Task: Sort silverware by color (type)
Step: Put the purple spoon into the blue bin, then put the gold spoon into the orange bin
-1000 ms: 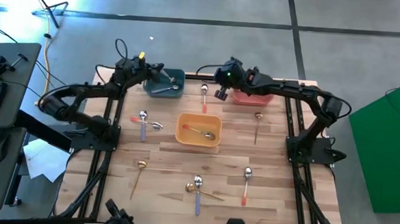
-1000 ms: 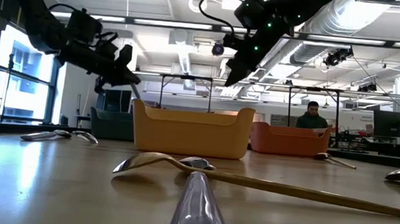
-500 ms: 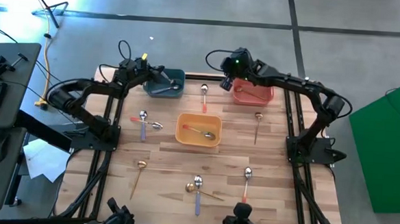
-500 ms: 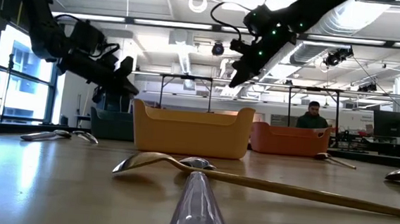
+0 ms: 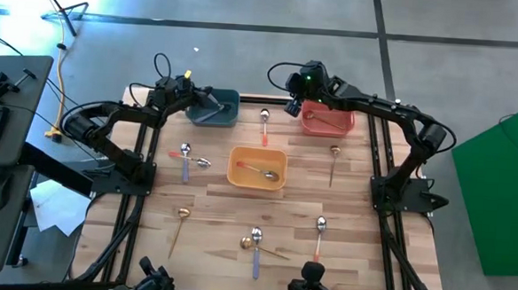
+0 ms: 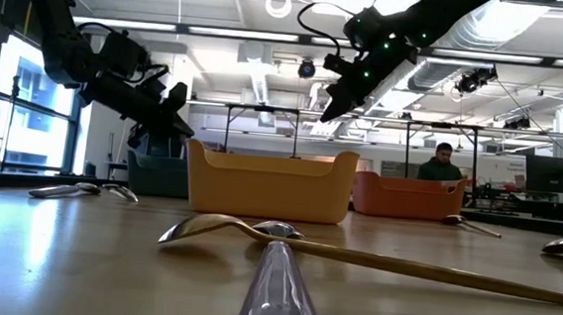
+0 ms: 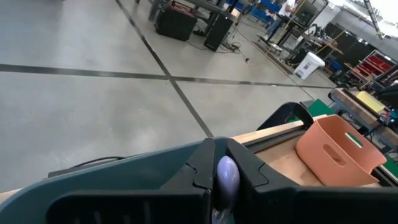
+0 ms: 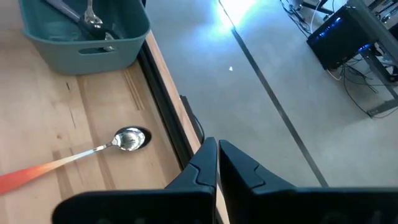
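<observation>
My left gripper (image 5: pixel 201 104) hangs over the teal bin (image 5: pixel 228 99) at the far left, shut on a lavender-handled spoon (image 7: pixel 227 174). Another spoon (image 5: pixel 214 116) lies inside that bin. My right gripper (image 5: pixel 289 108) is shut on nothing, in the air between the red bin (image 5: pixel 331 124) and an orange-red-handled spoon (image 8: pixel 127 139) lying flat on the table. The orange bin (image 5: pixel 257 182) in the middle holds one spoon (image 5: pixel 262 172). Several more spoons lie on the table nearer the front. My left gripper pinches the spoon's lavender handle (image 7: pixel 227 167) between its two fingers, and the rounded end of the handle shows in the gap. The fingers reach out slightly downward over the teal bin. The rest of the spoon reaches down into the teal bin.
Loose spoons lie at the left (image 5: pixel 186 154), front left (image 5: pixel 181 216), front middle (image 5: pixel 256 242), front right (image 5: pixel 320 228) and right (image 5: pixel 334 153). The table's far edge rail (image 8: pixel 165 112) runs just beyond the bins. A person (image 6: pixel 440 164) sits in the room behind.
My left gripper has come down a little toward the teal bin, still shut on the spoon. My right gripper has swung from over the orange-red-handled spoon toward the table's far edge and the red bin, staying shut.
</observation>
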